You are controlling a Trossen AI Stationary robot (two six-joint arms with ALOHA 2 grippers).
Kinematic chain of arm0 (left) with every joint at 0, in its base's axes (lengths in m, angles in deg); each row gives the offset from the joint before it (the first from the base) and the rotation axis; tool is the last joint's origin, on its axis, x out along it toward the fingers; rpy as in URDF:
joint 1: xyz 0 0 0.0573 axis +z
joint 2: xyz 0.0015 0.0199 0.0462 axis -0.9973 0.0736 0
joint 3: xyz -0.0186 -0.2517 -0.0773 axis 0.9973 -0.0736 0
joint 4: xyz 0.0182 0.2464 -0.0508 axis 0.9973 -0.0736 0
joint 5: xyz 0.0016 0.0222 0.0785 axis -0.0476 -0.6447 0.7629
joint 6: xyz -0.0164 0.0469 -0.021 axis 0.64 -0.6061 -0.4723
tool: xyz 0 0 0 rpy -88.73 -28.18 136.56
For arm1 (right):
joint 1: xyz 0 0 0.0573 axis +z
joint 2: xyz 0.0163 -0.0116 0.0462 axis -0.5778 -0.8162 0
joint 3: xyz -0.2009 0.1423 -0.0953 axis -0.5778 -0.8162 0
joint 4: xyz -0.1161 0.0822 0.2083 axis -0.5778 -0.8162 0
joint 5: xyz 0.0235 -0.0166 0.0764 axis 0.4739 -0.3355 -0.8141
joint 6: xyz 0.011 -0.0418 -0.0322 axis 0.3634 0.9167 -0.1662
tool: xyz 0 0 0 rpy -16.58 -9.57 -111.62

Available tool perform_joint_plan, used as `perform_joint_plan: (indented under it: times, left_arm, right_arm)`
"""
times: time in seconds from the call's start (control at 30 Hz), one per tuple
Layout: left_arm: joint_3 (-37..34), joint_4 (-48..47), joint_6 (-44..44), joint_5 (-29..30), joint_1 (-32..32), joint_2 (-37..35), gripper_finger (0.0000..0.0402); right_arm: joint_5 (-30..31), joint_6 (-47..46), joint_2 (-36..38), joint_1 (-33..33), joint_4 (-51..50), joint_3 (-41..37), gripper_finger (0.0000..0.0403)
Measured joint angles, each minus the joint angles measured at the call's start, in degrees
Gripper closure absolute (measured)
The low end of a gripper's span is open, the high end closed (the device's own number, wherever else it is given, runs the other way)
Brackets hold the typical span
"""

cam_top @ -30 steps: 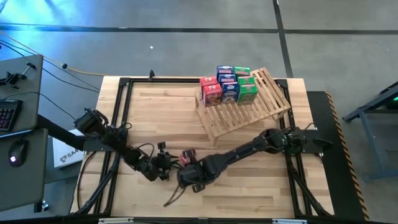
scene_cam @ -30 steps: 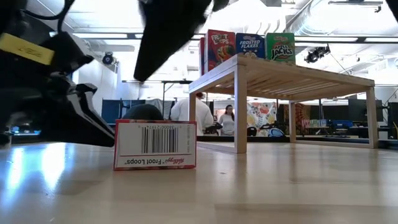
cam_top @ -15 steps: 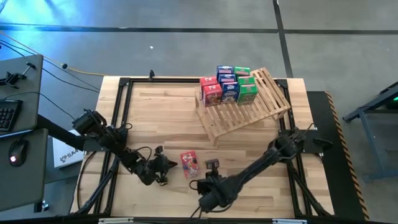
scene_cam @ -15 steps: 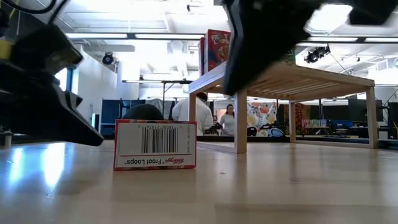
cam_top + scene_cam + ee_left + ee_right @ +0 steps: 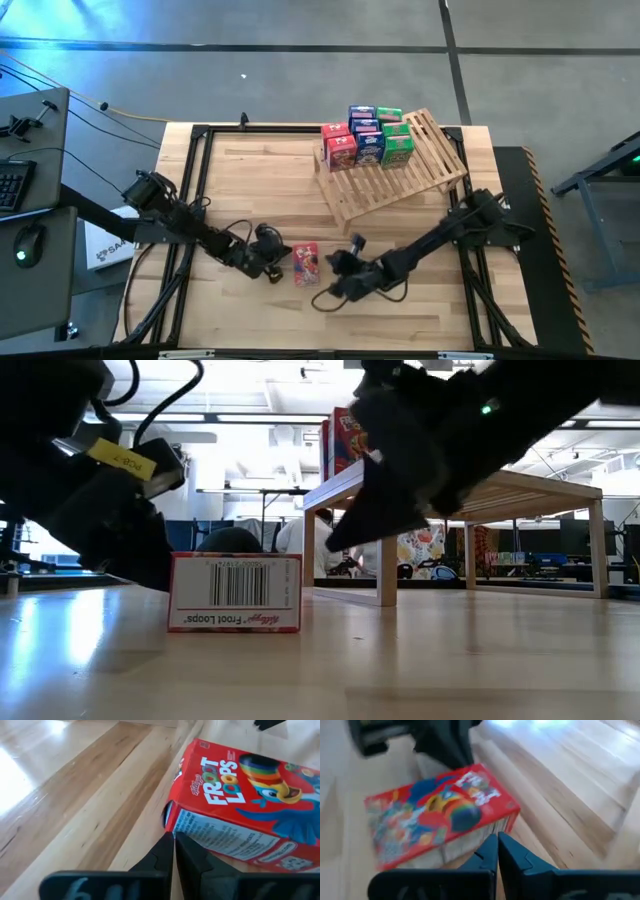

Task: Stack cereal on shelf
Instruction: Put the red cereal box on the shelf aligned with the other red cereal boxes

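Red Froot Loops box (image 5: 305,263) lies flat on the wooden tabletop (image 5: 240,190), lower middle of the high view. At its left edge sits the left claw (image 5: 277,263), fingers pressed together, tips against the box side. On its right, the right claw (image 5: 335,275) is also pinched closed, holding nothing. Upper right, the slatted shelf (image 5: 420,170) carries red, blue and green cereal boxes (image 5: 367,138) along its upper end.

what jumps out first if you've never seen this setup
A red Froot Loops box lies flat on the bare wooden table, hemmed in by both arms: the left gripper shut against one side, the right gripper shut close by on the other. Next comes the slatted shelf at the table's far side, with red, blue and green cereal boxes crowded on the left part of its top.
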Motion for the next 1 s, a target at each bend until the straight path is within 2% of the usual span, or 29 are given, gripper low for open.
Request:
perform_joint_plan:
  times: [0.2,0.43,0.63,0.87,1.0]
  left_arm:
    - [-0.02,4.44,-2.48,-0.83,0.01,0.00,0.0392]
    - [0.00,7.27,-4.89,-0.79,0.01,-0.01,0.0392]
    - [0.00,7.22,-4.17,-0.81,-0.01,0.10,0.0392]
    - [-0.03,10.11,-8.38,-0.35,-0.39,0.13,0.0392]
    - [-0.13,9.92,-10.64,2.20,-1.53,-0.22,0.0392]
  right_arm:
    - [0.66,-2.19,-0.61,-1.80,6.00,-3.02,0.0403]
    - [-4.30,-6.12,-3.94,-3.13,5.58,-1.43,0.0403]
    - [-4.14,-7.80,-5.04,-3.63,5.91,-1.20,0.0403]
    - [-3.99,-0.10,-5.04,-3.61,10.63,-1.27,0.0403]
    - [-2.58,5.49,-4.68,-3.57,13.31,-1.30,0.0403]
